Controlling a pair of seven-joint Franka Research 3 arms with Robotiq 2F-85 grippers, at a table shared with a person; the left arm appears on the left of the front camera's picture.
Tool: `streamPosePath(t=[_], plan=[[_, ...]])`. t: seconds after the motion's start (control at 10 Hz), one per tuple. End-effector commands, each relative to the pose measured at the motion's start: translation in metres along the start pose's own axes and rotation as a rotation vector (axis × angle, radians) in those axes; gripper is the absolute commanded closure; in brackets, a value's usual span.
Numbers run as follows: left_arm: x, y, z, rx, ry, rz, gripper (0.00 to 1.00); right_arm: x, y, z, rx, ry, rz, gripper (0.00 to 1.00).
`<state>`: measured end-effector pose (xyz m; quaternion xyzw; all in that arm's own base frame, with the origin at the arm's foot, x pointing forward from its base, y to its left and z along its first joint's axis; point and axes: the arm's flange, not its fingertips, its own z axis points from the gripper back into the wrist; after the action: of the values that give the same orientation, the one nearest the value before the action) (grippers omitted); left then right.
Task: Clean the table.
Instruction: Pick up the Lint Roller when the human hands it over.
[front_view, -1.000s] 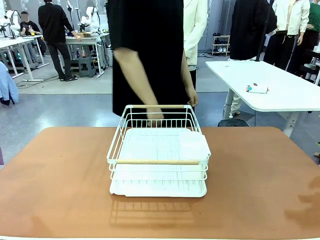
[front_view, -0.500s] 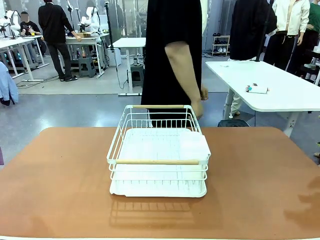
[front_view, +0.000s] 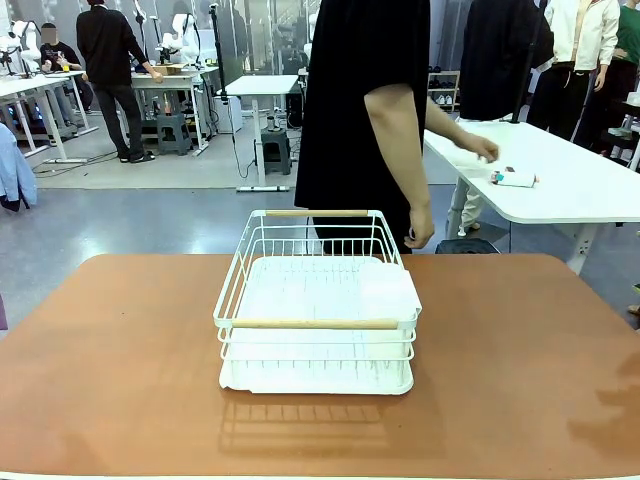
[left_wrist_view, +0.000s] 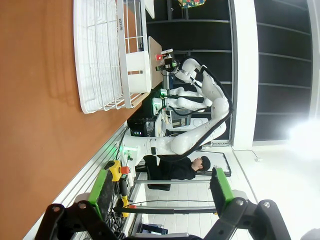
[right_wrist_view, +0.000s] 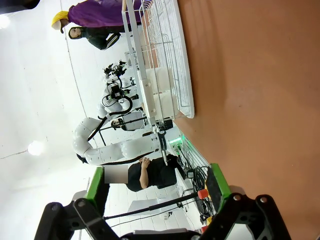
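Observation:
The table (front_view: 120, 340) has a reddish-brown top, with a white wire rack (front_view: 315, 323) with wooden handles standing at its middle. In the left wrist view my left gripper (left_wrist_view: 161, 187) is open beyond the table's edge, with nothing between its green pads. The table (left_wrist_view: 35, 125) and the rack (left_wrist_view: 100, 55) lie off to one side of it. My right gripper (right_wrist_view: 156, 184) is open too and holds nothing, with the table (right_wrist_view: 250, 100) and rack (right_wrist_view: 167, 55) ahead of it.
A person in black stands behind the table's far edge, one hand (front_view: 420, 232) hanging beside the rack's far corner. Their other hand (front_view: 483, 150) reaches to a small item (front_view: 515, 178) on the white table (front_view: 570, 200) at the right.
The person has stepped to the right. Their hand has left the rack's far side, and one arm now stretches toward the white table. The rack has not moved.

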<state>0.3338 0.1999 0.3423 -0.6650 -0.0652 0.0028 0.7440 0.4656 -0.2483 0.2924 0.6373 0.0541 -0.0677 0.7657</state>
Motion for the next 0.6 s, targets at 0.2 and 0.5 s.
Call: streamPosePath(t=[0.2, 0.5], plan=[[-0.0002, 0.0002, 0.001, 0.003, -0.003, 0.002, 0.0, 0.0009, 0.0015, -0.0012, -0.006, 0.001, 0.003, 0.0], [-0.0002, 0.0002, 0.001, 0.003, -0.003, 0.002, 0.0, 0.0009, 0.0015, -0.0012, -0.006, 0.001, 0.003, 0.0]])
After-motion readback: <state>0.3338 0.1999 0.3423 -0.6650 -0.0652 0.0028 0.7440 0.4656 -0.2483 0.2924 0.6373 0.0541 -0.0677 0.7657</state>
